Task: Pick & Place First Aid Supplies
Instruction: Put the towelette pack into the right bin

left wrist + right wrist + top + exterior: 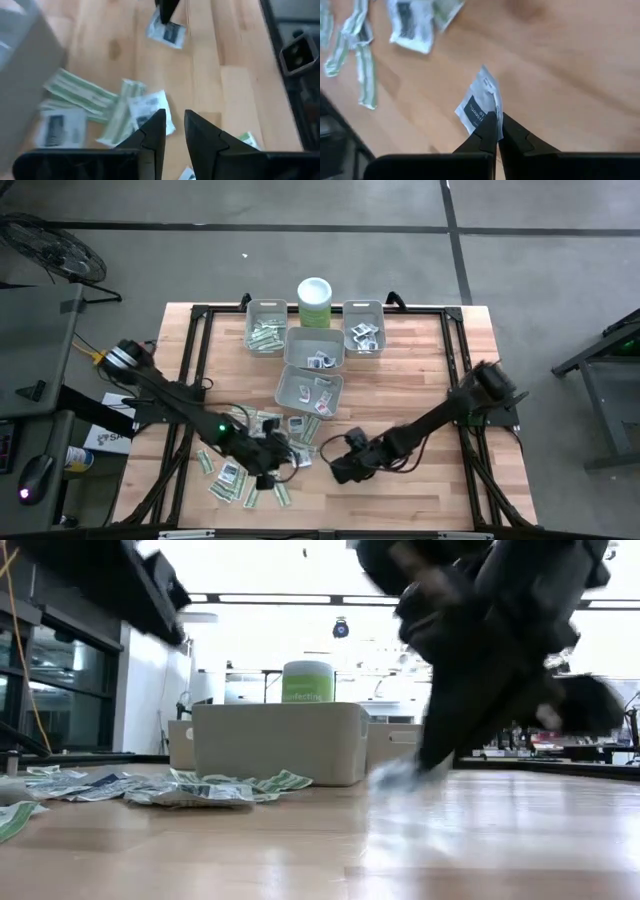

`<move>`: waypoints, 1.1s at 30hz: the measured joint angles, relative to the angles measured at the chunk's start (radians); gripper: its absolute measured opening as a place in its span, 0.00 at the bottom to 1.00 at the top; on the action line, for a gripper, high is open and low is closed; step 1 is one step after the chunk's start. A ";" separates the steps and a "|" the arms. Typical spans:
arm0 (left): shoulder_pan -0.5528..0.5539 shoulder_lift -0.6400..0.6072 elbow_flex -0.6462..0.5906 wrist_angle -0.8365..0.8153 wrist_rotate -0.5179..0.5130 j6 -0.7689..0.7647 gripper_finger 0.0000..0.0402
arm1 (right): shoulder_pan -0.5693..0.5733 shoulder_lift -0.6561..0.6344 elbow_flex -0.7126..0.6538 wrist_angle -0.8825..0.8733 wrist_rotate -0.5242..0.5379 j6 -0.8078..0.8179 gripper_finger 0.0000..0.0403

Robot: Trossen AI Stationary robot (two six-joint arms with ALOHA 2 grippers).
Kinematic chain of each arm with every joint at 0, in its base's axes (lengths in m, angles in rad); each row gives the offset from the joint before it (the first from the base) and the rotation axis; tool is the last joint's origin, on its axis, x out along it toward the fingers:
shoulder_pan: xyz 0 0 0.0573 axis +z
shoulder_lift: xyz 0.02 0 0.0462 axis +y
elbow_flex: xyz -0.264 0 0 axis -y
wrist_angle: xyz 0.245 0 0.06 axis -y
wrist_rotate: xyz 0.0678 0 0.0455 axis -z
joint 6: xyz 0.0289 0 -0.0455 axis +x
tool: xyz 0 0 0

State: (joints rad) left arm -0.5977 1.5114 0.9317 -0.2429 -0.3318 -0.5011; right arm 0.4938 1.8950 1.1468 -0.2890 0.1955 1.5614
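With its fingers pinched on a white square packet, I see my right gripper just above the wooden table, in front of the nearest grey bin. My left gripper hangs slightly parted over the packet pile beside that bin.

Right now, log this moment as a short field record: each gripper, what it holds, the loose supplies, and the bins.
right gripper: shut on a white square packet, just above the wood near the table's front middle
left gripper: fingers slightly apart, nothing between them, over the loose packets
loose packets: scattered green-white strips and white squares at front left of the table
grey bins: four near the back, each holding some packets
canister: upright, between the two rear bins
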 joint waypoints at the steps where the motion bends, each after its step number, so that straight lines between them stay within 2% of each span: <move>1: 0.001 -0.023 0.001 -0.016 -0.018 0.000 0.18 | 0.000 -0.030 0.000 -0.060 0.006 -0.005 0.00; 8: 0.001 -0.166 0.001 -0.077 -0.138 0.001 0.18 | -0.072 -0.266 0.000 -0.415 0.067 -0.134 0.00; 12: 0.002 -0.204 0.002 -0.049 -0.171 0.001 0.18 | -0.174 -0.409 0.001 -0.569 0.118 -0.285 0.00; 16: 0.002 -0.224 0.002 -0.007 -0.210 0.001 0.18 | -0.320 -0.527 0.001 -0.647 0.154 -0.493 0.00; 20: 0.002 -0.228 0.001 0.069 -0.250 0.000 0.18 | -0.500 -0.603 0.002 -0.660 0.161 -0.737 0.00; 23: 0.002 -0.226 0.004 0.122 -0.291 0.004 0.18 | -0.641 -0.612 0.002 -0.628 0.150 -0.913 0.00; 28: 0.019 -0.226 0.004 0.140 -0.390 -0.017 0.18 | -0.849 -0.557 0.002 -0.516 0.077 -1.188 0.00; 33: 0.060 -0.226 0.004 0.155 -0.398 -0.067 0.18 | -1.006 -0.469 0.002 -0.397 -0.024 -1.375 0.00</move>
State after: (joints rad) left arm -0.5378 1.2854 0.9352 -0.0883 -0.7300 -0.5676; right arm -0.5120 1.4259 1.1488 -0.6860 0.1711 0.1868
